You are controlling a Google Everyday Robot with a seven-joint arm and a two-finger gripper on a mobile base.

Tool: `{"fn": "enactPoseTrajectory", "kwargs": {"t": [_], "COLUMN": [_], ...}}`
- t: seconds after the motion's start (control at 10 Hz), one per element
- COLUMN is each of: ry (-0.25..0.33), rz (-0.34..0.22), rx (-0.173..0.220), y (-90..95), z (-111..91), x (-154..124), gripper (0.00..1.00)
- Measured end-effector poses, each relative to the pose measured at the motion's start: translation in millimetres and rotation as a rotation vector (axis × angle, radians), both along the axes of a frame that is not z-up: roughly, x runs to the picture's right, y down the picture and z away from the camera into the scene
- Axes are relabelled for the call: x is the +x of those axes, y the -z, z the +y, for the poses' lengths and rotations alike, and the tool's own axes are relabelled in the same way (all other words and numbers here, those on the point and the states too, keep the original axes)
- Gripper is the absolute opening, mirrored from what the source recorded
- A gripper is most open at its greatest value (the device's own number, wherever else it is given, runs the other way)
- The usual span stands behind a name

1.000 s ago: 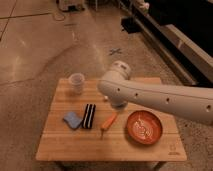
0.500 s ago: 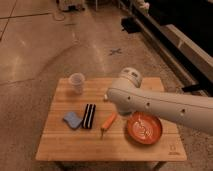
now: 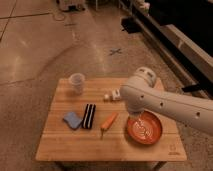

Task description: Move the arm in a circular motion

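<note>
The arm [image 3: 165, 105] is large, glossy and white. It reaches in from the right edge over the wooden table [image 3: 65, 150]. Its bulbous joint [image 3: 142, 82] hangs above the table's right half, and its lower end overlaps the back edge of an orange bowl [image 3: 147, 132]. The gripper is hidden behind the thick arm segments and does not show.
On the table are a white cup [image 3: 76, 82] at the back left, a blue sponge [image 3: 73, 120], a black striped block [image 3: 89, 116], a carrot [image 3: 108, 122] and a small white object [image 3: 112, 96] near the arm. A dark bench runs along the right side.
The arm's joint has swung to the right across the table, from over the middle to over the bowl's side. The objects on the table have not moved.
</note>
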State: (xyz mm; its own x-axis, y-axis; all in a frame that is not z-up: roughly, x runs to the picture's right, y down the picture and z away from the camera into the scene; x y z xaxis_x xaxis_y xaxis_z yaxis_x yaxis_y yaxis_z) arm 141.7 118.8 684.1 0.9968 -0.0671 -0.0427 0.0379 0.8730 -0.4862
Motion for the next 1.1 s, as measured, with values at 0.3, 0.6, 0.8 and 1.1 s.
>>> {"fn": "enactPoseTrajectory", "kwargs": {"t": [0.3,0.6,0.8,1.1], "ry": [-0.035,-0.035,-0.035,-0.032], "rz": [0.001,0.0,-0.005,-0.001], "rx": [0.01,0.009,0.016,0.013], "y": [-4.5,-6.0,-12.5,-12.9], "z": [-7,-9,-19,-23], "x": [15,32,34,46], "gripper": [0.46,0.46,0.46,0.46]}}
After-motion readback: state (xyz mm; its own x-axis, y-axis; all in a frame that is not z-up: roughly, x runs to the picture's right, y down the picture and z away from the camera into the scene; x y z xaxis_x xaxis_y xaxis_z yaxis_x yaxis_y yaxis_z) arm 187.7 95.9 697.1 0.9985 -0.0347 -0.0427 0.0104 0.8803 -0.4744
